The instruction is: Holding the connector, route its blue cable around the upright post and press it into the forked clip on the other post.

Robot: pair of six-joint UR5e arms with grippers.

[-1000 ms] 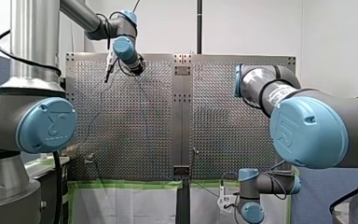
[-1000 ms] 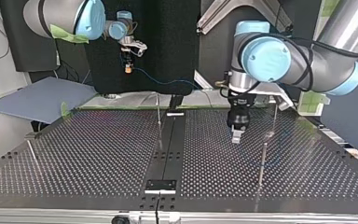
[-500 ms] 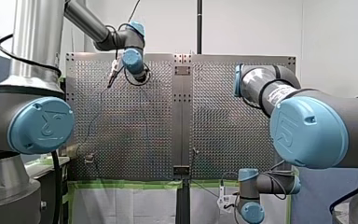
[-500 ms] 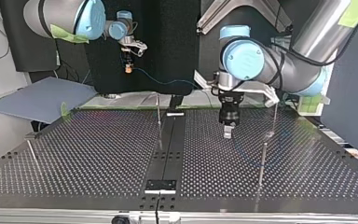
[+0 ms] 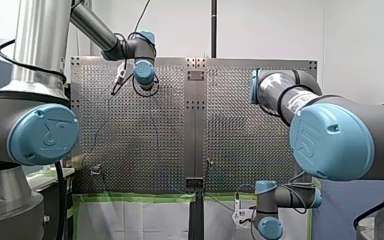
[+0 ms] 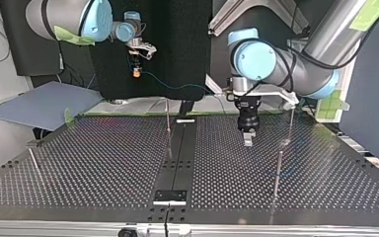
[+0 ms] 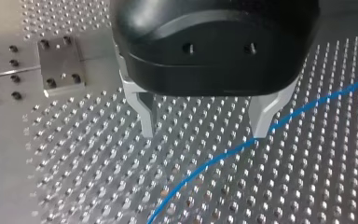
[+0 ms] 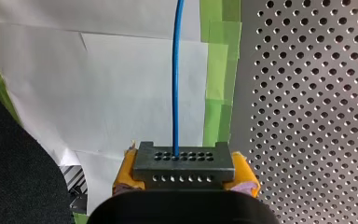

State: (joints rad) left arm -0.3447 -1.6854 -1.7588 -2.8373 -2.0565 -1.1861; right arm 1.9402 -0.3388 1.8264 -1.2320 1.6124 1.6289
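The perforated table (image 6: 103, 163) has a plain strip (image 6: 180, 148) down its middle. A post (image 6: 168, 129) stands just beside the strip, and a right post (image 6: 278, 170) stands well apart from it. The cable (image 7: 214, 161) runs across the holes.

In the top view the perforated counter (image 6: 103, 163) lies broad and open at the view's left, with only a short slanted rod (image 6: 33, 160) near that edge. A thin upright post (image 6: 168, 123) stands just left of the centre strip (image 6: 180, 148), another post (image 6: 289, 126) at the right. My left end effector (image 6: 248, 142) hangs low between them, fingers spread, nearer the right one. In the left wrist view the blue cable (image 7: 214, 161) crosses the counter, passing right by one fingertip (image 7: 259, 130). My right end effector (image 6: 136, 69), clamped on the connector (image 8: 182, 163), hangs beyond the counter's far edge, well apart from both posts.
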